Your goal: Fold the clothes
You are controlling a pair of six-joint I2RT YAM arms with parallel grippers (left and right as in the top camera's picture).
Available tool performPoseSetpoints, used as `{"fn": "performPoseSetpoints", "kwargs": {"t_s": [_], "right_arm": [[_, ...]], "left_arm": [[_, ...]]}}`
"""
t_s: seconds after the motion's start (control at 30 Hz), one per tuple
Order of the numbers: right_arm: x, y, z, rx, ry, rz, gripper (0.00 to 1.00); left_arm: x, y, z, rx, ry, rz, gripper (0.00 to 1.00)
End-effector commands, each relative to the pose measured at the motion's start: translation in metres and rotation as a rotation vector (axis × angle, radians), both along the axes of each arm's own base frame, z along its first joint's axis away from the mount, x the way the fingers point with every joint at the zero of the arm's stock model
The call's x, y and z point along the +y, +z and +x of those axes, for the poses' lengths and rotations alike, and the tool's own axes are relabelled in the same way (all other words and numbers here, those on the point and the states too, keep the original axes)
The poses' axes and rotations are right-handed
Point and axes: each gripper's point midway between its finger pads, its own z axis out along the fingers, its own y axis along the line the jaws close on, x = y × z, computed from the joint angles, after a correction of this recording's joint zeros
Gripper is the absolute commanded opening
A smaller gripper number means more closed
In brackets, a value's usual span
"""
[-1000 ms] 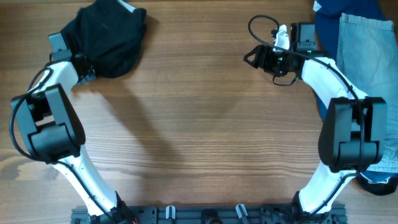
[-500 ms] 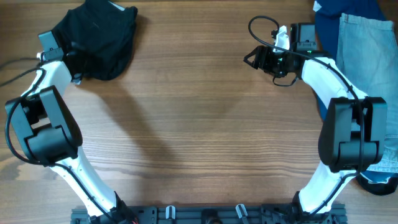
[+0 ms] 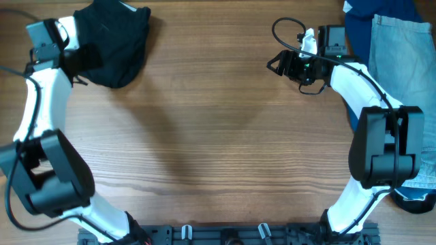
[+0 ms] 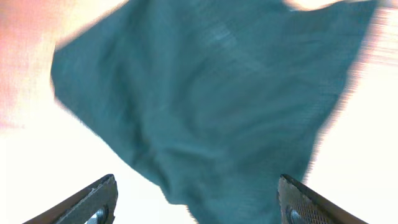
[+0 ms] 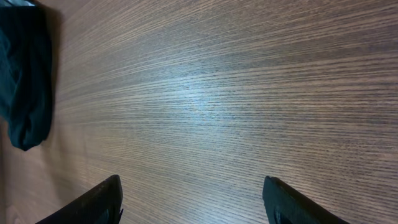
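Black clothes (image 3: 112, 41) crumpled, left end effector (image 4: 198, 200) spread wide

Wooden worktop (image 3: 218, 156) fills the overhead view, warm brown, grain running side to side, with soft grey shadows (image 3: 170, 129) pooling across its middle. Right wrist view picks up a pale sheen (image 5: 205, 93) of light on the grain. In the left wrist view, the surface washes out to white and pink glare.
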Motion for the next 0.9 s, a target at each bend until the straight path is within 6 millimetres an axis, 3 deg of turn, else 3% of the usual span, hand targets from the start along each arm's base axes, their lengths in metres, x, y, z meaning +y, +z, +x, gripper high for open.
{"fn": "performPoseSetpoints", "kwargs": {"t_s": [0.0,0.07,0.17,0.33,0.6,0.8,0.87], "right_arm": [[-0.002,0.001,0.001,0.000,-0.010,-0.006,0.73],[-0.002,0.000,0.001,0.001,-0.009,-0.006,0.74],[0.000,0.000,0.000,-0.003,0.000,-0.009,0.76],[0.000,-0.001,-0.001,-0.003,0.005,-0.012,0.78],[0.000,-0.001,-0.001,-0.012,0.018,-0.020,0.79],[0.000,-0.002,-0.002,-0.011,0.019,-0.021,0.79],[0.000,-0.003,-0.002,-0.009,0.019,-0.021,0.79]], "left_arm": [[-0.057,0.010,0.014,-0.027,-0.285,0.146,0.84],[-0.084,-0.001,0.026,-0.028,-0.365,0.219,0.86],[-0.097,-0.030,0.041,0.012,-0.389,0.351,0.87],[-0.095,-0.073,0.054,0.056,-0.376,0.427,0.94],[-0.096,-0.118,0.055,0.116,-0.460,0.469,0.94],[-0.092,-0.153,0.056,0.158,-0.528,0.528,0.87],[-0.088,-0.165,0.057,0.168,-0.519,0.536,0.79]]}}
